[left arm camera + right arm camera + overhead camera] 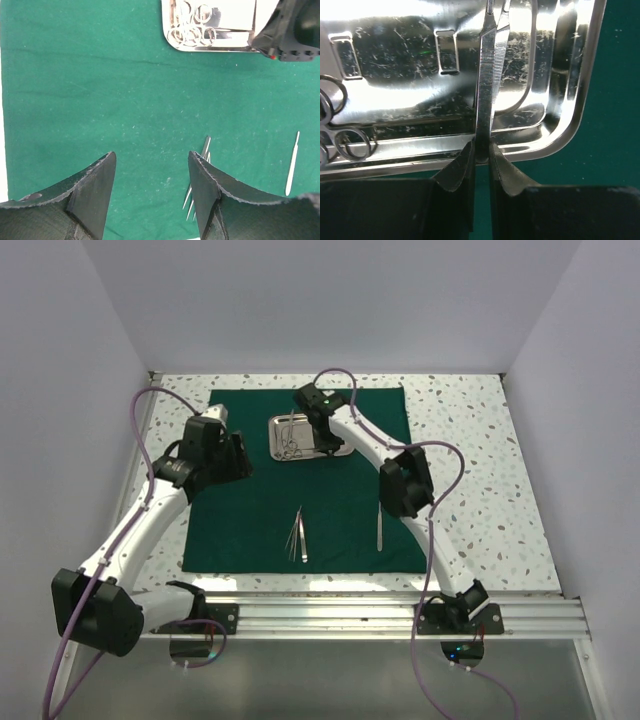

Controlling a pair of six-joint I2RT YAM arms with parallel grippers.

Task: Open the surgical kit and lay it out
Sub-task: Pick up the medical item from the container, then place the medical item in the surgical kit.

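Observation:
The dark green cloth (250, 510) lies spread flat on the table. The shiny steel tray (281, 448) stands on its far middle, with ring-handled instruments (192, 32) inside. A bunch of tweezers (298, 535) and one thin steel handle (379, 527) lie on the cloth's near part. My right gripper (325, 435) is over the tray and is shut on a flat steel instrument (487, 75) that points away over the tray (570, 120). My left gripper (152, 172) is open and empty above the cloth (100, 100), left of the tweezers (197, 180).
The speckled table (470, 460) ends at white walls on three sides. A metal rail (380, 615) runs along the near edge, holding both arm bases. Purple cables loop above each arm.

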